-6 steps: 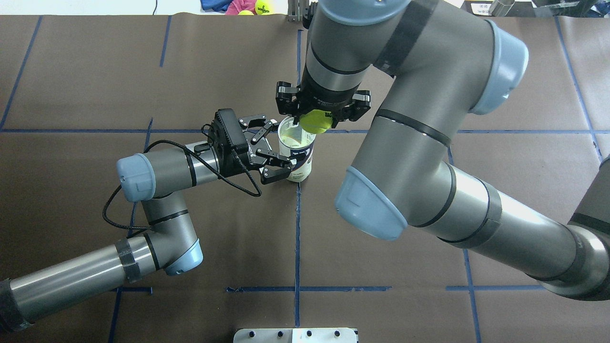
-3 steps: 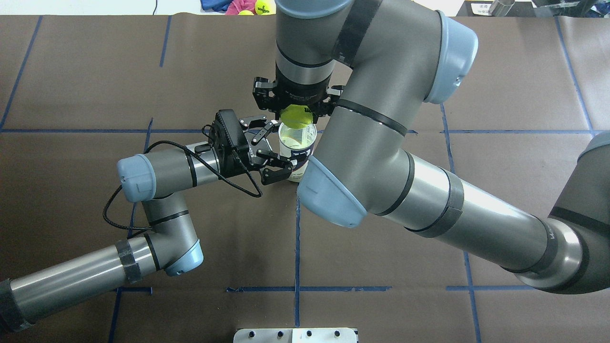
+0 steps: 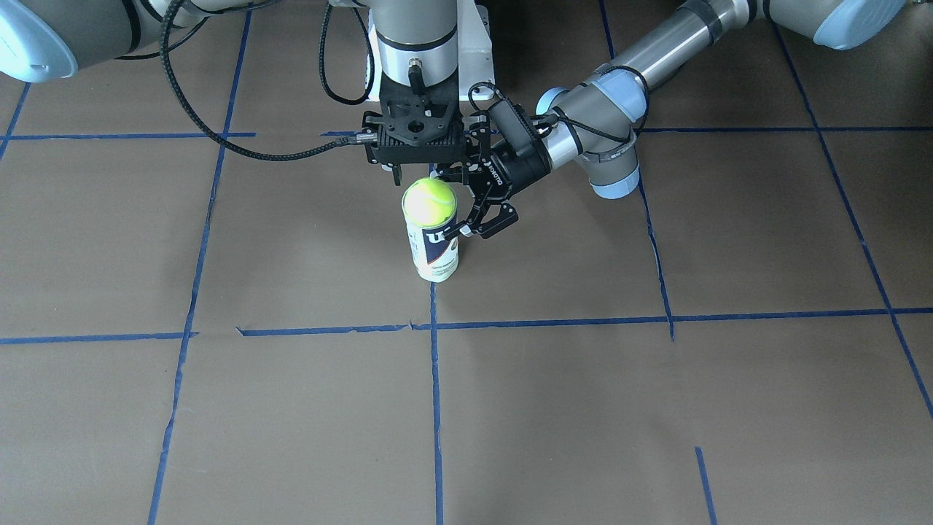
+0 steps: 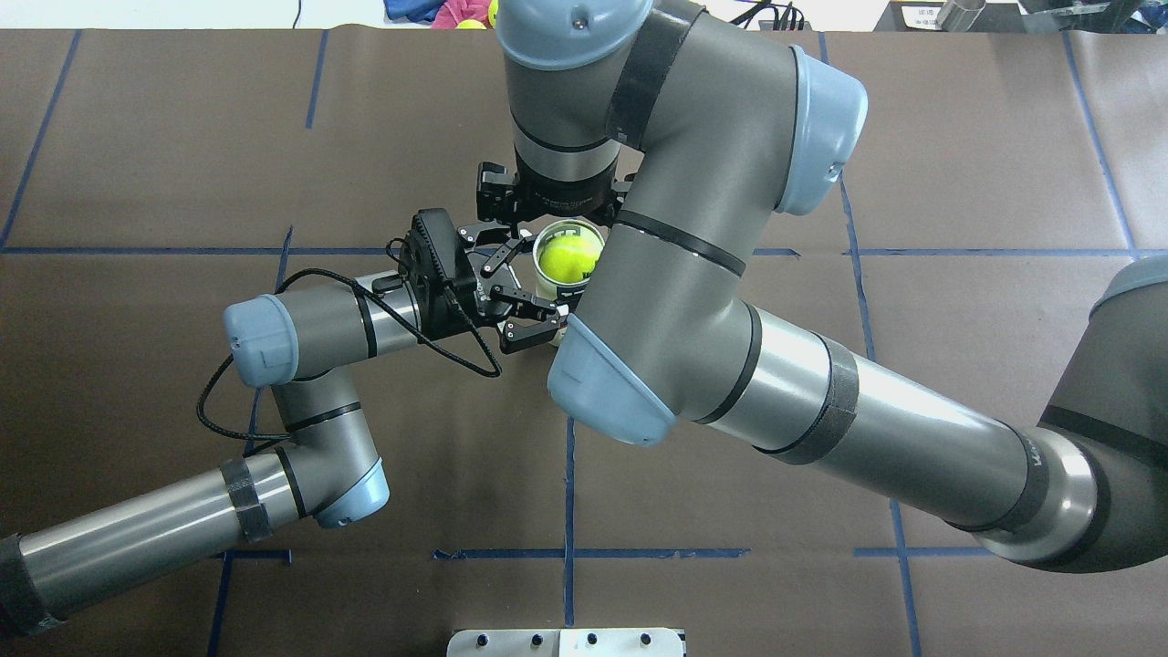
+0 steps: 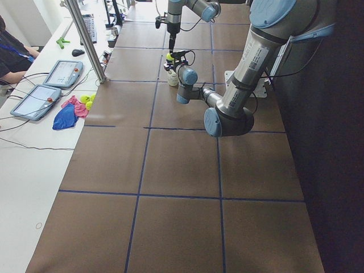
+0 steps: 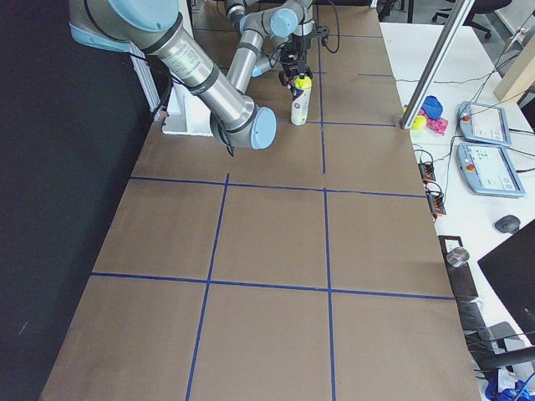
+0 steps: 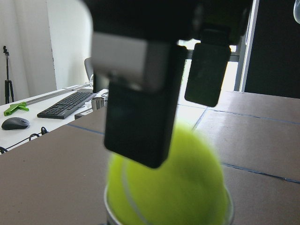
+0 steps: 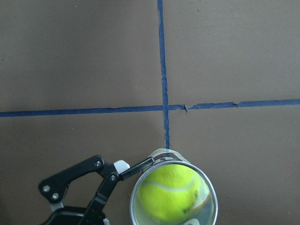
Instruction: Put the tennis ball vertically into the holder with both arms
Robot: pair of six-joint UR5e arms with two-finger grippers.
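Observation:
The tennis ball (image 4: pixel 568 258) sits in the open mouth of the holder (image 3: pixel 434 251), a clear can with a white and navy label, upright on the brown table. Its top sticks out above the rim in the front view (image 3: pixel 429 200) and the left wrist view. My left gripper (image 4: pixel 537 285) is shut on the holder's side. My right gripper (image 3: pixel 428 175) hangs straight above the ball. Its fingers (image 7: pixel 136 126) stand apart over the ball in the left wrist view, so it is open.
The right arm's elbow (image 4: pixel 620 383) overhangs the table just in front of the can. A white pedestal base (image 4: pixel 566 641) is at the near edge. Cloth toys and spare balls (image 4: pixel 456 14) lie beyond the far edge. A desk with tablets (image 5: pixel 60 74) flanks the table.
My right arm swung left and brought the ball from beside the can to over its mouth. The ball left the fingers and now rests in the can's opening. The left arm held still.

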